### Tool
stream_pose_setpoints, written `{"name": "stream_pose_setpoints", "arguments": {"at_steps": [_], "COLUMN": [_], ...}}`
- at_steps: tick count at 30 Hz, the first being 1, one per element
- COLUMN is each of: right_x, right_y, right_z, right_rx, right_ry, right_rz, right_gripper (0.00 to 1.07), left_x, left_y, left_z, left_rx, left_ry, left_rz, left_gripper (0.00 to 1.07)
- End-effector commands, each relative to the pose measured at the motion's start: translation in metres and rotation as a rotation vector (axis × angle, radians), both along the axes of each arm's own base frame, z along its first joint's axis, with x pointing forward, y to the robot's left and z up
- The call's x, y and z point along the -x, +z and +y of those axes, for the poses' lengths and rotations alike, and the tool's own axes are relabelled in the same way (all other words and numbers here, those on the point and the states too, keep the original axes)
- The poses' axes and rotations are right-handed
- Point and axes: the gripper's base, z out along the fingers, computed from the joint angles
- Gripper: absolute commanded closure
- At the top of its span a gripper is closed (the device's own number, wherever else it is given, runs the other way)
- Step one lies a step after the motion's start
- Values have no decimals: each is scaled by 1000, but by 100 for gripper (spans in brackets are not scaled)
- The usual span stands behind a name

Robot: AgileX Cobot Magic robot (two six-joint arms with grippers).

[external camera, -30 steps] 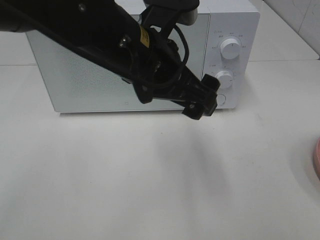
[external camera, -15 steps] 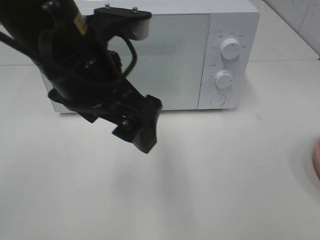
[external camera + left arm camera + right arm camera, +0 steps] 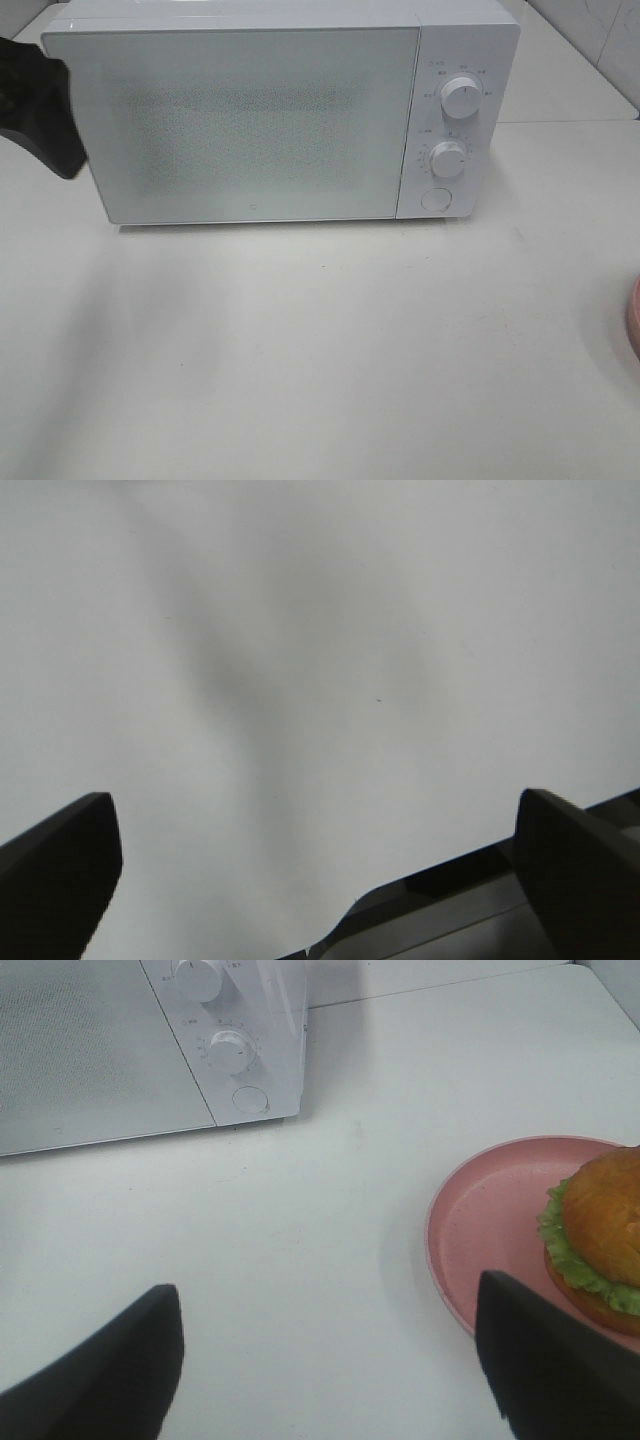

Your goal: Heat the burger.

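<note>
On the table (image 3: 330,350), the microwave (image 3: 250,110) door is closed, the burger (image 3: 600,1235) waits on its plate (image 3: 490,1230) (off to the right), and both the left gripper (image 3: 320,880) and right gripper (image 3: 330,1360) hang spread and empty.

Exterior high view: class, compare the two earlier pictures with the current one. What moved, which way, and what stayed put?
The black left arm swung away from the round button at the lower right of the white box-shaped microwave oven, crossing its front toward the view's left edge, where only a dark part shows. Nothing was grasped or released. The microwave door remains closed; the oven, its two knobs and the round pink plate stayed put.
</note>
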Motion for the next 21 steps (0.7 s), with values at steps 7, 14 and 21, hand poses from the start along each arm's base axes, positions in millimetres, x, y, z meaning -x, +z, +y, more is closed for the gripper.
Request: {"name": "stream_pose_setpoints", "arguments": {"at_steps": [7, 14, 21], "right_x": [4, 4, 4], "right_y": [-1, -1, -1], "right_z": [0, 0, 0], "right_rx": [7, 7, 7], "right_ry": [-3, -3, -3], "right_rz": [-31, -31, -31], "right_gripper": [32, 32, 32], "left_x": [31, 83, 144], "left_y": [10, -5, -32], "left_z": [70, 92, 94], "left_rx": [7, 13, -18], "left_ry": [205, 325, 329], "left_rz": [-27, -121, -224], "left_gripper": [6, 6, 6]}}
